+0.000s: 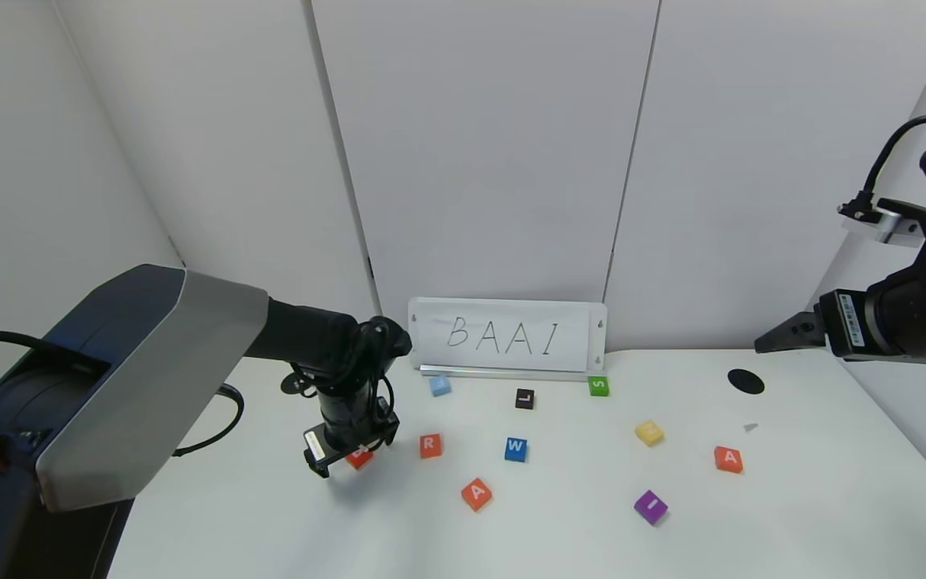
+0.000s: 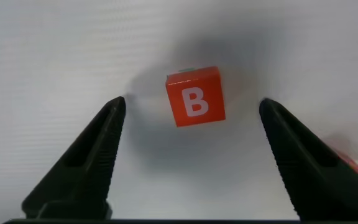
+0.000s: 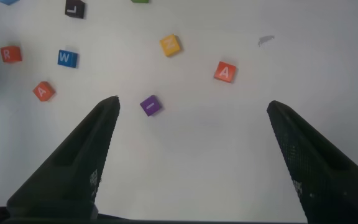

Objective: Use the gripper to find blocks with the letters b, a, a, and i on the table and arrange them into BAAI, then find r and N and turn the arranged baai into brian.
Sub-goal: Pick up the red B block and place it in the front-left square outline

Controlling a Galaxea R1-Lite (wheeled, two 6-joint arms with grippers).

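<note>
Left gripper (image 1: 344, 458): down at the table's left part, fingers spread wide on either side of the B block (image 2: 195, 96), not touching it.
B block: orange-red, flat on the table (image 1: 833, 482), just left of the R block (image 1: 430, 445).
Right gripper (image 3: 191, 162): held high at the far right, fingers wide apart, nothing between them.
A blocks: one (image 1: 476, 494) near centre, one (image 1: 728, 459) to the right.
I block (image 1: 651, 507): purple, near side, right of centre.
Yellow block (image 1: 649, 433): right of the blue W block (image 1: 515, 449).
Far row: pale blue block (image 1: 440, 385), black L block (image 1: 524, 398), green S block (image 1: 598, 386), below the BAAI sign (image 1: 508, 335).
</note>
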